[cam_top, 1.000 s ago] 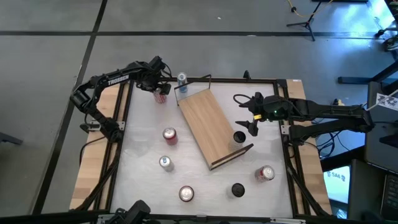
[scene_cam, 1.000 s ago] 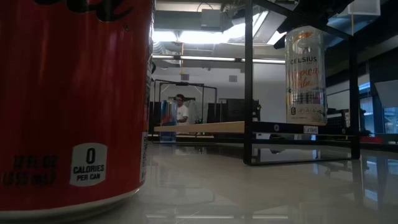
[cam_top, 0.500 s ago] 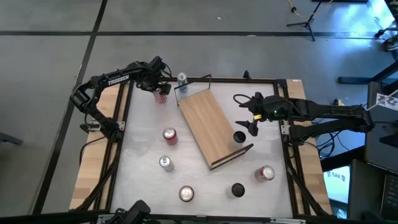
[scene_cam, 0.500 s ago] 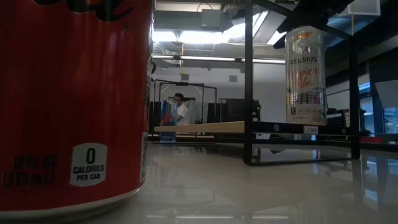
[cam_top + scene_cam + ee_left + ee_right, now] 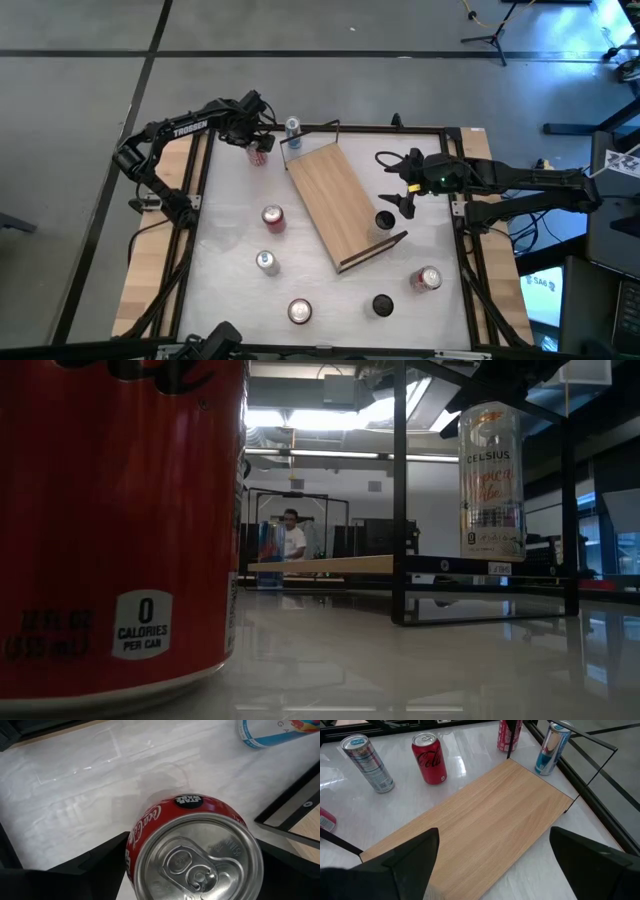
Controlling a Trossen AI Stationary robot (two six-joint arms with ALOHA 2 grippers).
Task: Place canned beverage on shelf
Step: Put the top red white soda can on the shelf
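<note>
High view puts your left gripper (image 5: 258,143) at the far-left corner of the tabletop (image 5: 230,230), directly over a red Coca-Cola can (image 5: 258,155). Your left wrist view confirms it: the can (image 5: 192,852) stands upright between the two dark fingers (image 5: 95,865), which are spread wide on either side of it; you cannot tell whether they touch its wall. Just beside that can, toward the right, a blue-and-silver can (image 5: 292,127) stands at the far edge, next to the black wire rail of the shelf (image 5: 335,200). The shelf, a long light-wood board, lies diagonally across the middle of the tabletop, one end near the far edge, the other pointing toward the near-right corner, and one can rests on it. Your right gripper (image 5: 398,185) hangs over the right side of the tabletop just beside the shelf's long edge, its fingers open and empty; your right wrist view looks along the board (image 5: 475,825). A light Celsius can (image 5: 385,221) with a dark-looking top stands on the shelf near that gripper. More cans stand left of the shelf and along the near edge, including a red one (image 5: 273,217) and a silver one (image 5: 266,263).
</note>
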